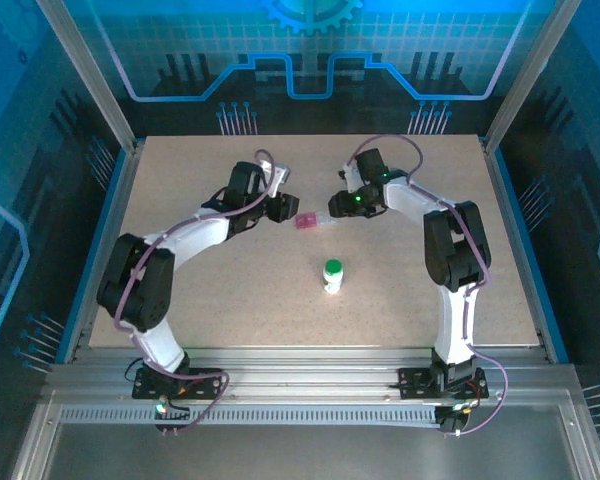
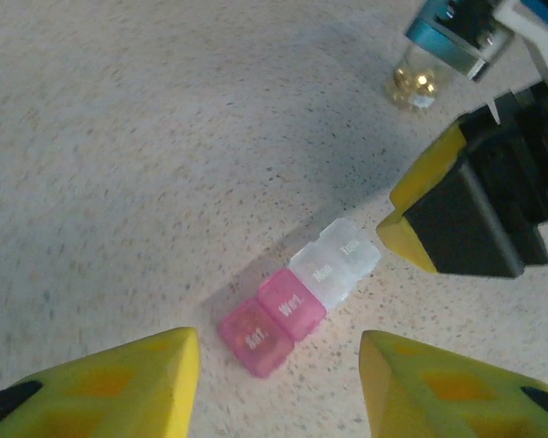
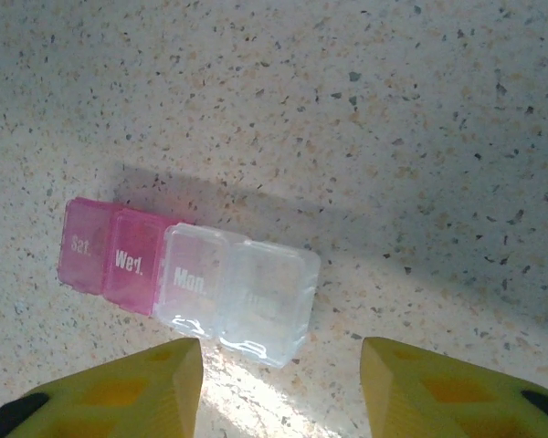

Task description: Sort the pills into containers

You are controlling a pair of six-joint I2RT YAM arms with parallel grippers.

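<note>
The top view shows the whole layout. A white bottle with green cap [image 1: 332, 275] stands upright near the middle of the table [image 1: 230, 290]. Farther off, the clear-and-pink pill box [image 1: 310, 221] lies flat between the left gripper [image 1: 280, 207] and the right gripper [image 1: 340, 205], which face each other across it.

The left wrist view adds the right arm's wrist camera beyond the box at the frame's upper right. It also brings the right gripper's yellow-and-black fingers [image 2: 457, 224] just beside the box's clear end; I cannot tell whether they touch it.

Both pairs of fingers stand wide apart and hold nothing. The left fingers [image 2: 119, 383] open toward the pink end of the box, the right fingers [image 3: 438, 388] toward the clear end.

The wrist views make the lid lettering readable: "Sat." and "Wed." on the pink compartments, "Mon." and a fainter "Tue." on the clear ones.
</note>
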